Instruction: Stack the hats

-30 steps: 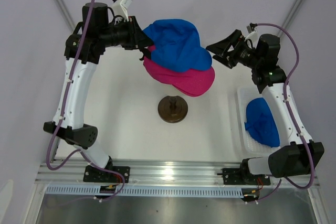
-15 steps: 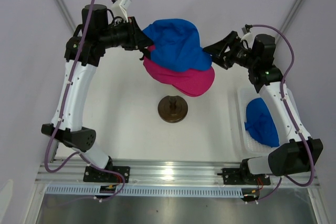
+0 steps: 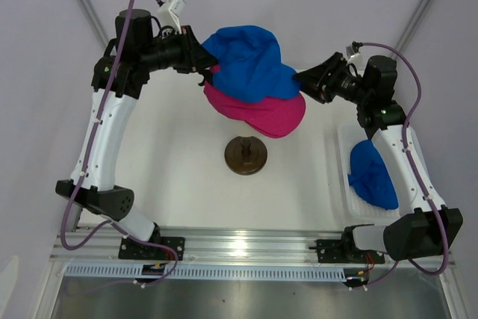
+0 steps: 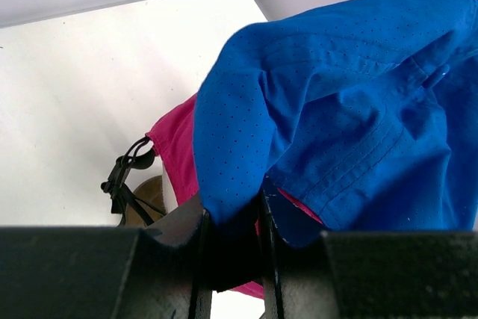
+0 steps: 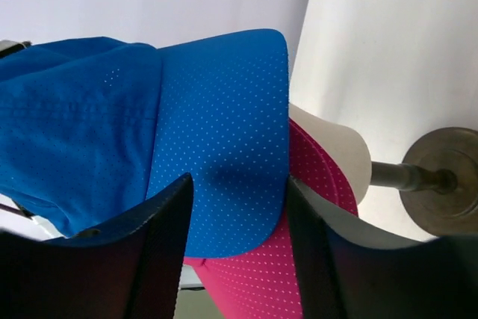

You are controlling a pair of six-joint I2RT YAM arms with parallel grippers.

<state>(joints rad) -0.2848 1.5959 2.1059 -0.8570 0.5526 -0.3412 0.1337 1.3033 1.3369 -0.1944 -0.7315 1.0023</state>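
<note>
Caps stacked on a cream head (image 5: 336, 147) over the far middle of the worktop (image 3: 179, 162): a blue cap (image 3: 250, 61) sits on top of a pink cap (image 3: 261, 113), whose brim sticks out below it toward the near right. The head's dark round base (image 3: 246, 156) stands just nearer, at the worktop's centre. The left gripper (image 3: 203, 69) comes in from the far left and is closed on the blue cap's back edge; its wrist view shows the blue fabric (image 4: 336, 110) pinched between the fingers (image 4: 231, 214), with pink fabric (image 4: 175, 147) underneath. The right gripper (image 3: 300, 78) reaches in from the right at the blue brim. In its wrist view the jaws (image 5: 237, 183) stand apart, the blue brim (image 5: 216, 125) filling the gap between them, though contact cannot be made out. A second blue cap (image 3: 372, 173) lies crumpled in a white tray (image 3: 344, 184) by the right edge, well apart from the stack
</note>
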